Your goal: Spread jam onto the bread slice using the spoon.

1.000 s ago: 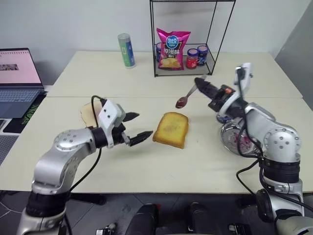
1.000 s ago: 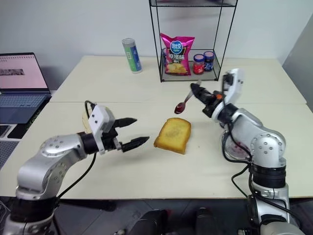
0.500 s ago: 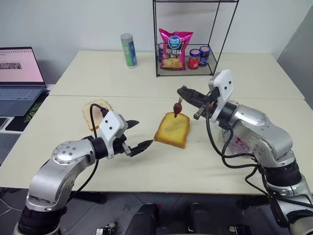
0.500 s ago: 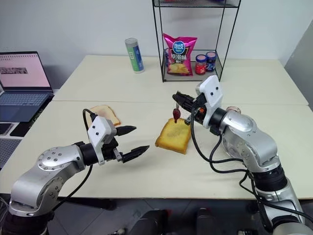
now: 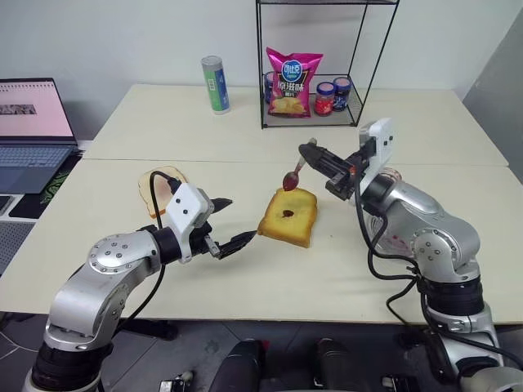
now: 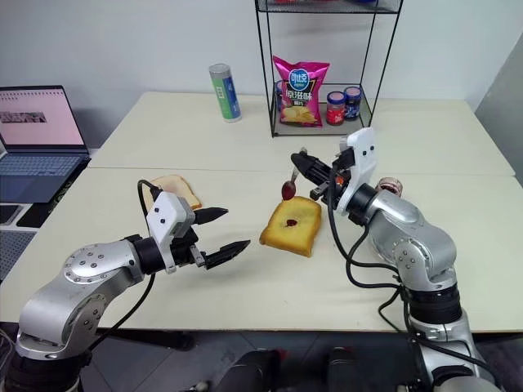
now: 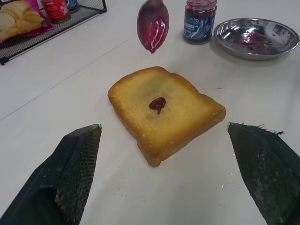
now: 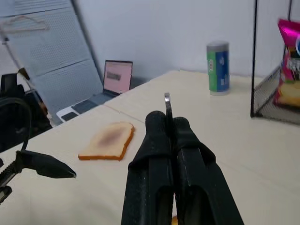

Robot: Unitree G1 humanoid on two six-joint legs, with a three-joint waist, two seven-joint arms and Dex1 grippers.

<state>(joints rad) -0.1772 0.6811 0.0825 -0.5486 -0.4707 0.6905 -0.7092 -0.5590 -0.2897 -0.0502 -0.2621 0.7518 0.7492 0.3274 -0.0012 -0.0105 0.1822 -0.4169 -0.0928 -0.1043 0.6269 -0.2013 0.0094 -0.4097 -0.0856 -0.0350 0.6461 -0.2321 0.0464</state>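
Right gripper point(image 6: 304, 166) fingers pressed together on the spoon point(image 5: 293, 173) handle, bowl hanging just above the bread slice's point(image 5: 288, 216) far edge, likely to drip or smear jam point(image 7: 158, 104); one small blob sits mid-slice. Left gripper point(image 5: 227, 224) spread wide beside the bread, touching nothing, probably ready to steady it. Handle mostly hidden between the fingers.

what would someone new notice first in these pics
The right hand holds a spoon stained dark red, hanging just above the far edge of a golden bread slice mid-table. A small blob of jam sits on the slice's middle. The left hand waits open, near the bread's left side.
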